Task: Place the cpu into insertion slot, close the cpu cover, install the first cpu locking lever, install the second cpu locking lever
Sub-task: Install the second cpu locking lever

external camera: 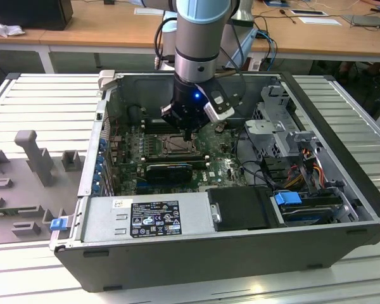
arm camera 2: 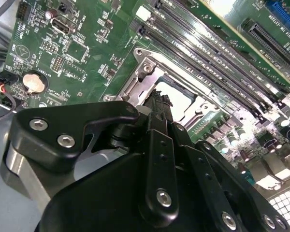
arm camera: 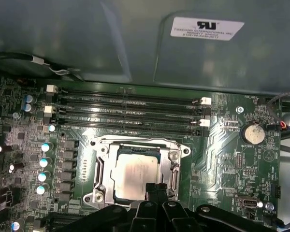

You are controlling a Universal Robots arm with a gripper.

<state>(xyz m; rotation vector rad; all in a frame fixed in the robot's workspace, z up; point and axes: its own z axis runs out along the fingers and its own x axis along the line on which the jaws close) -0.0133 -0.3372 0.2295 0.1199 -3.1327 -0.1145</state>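
An open grey computer case (external camera: 342,209) lies on its side on a ribbed metal surface (external camera: 44,101), with wooden desks behind it in the exterior view. Inside, the green motherboard (external camera: 225,171) covers the case floor, a silver power supply box (external camera: 145,218) sits along the near edge, and a drive cage with coloured cables (external camera: 304,164) fills the exterior view's right. The robot arm (external camera: 199,38) reaches straight down into the case, and its gripper (external camera: 189,134) hangs low over the middle of the board, its black tips just above the socket. Four long black memory slots (arm camera: 130,113) run beside the insertion slot (arm camera: 137,171), whose metal rim is bolted at its corners. The cpu cover (arm camera: 102,162) lies down flat around the socket as a grey frame. The cpu (arm camera: 135,176), its pale silvery top showing through the frame's opening, sits flat in the insertion slot. In both wrist views the jaws meet tip to tip, clenched with nothing between them, directly over one edge of the chip; whether they touch it cannot be told. A round coin battery (arm camera: 254,133) sits apart from the socket on the board.
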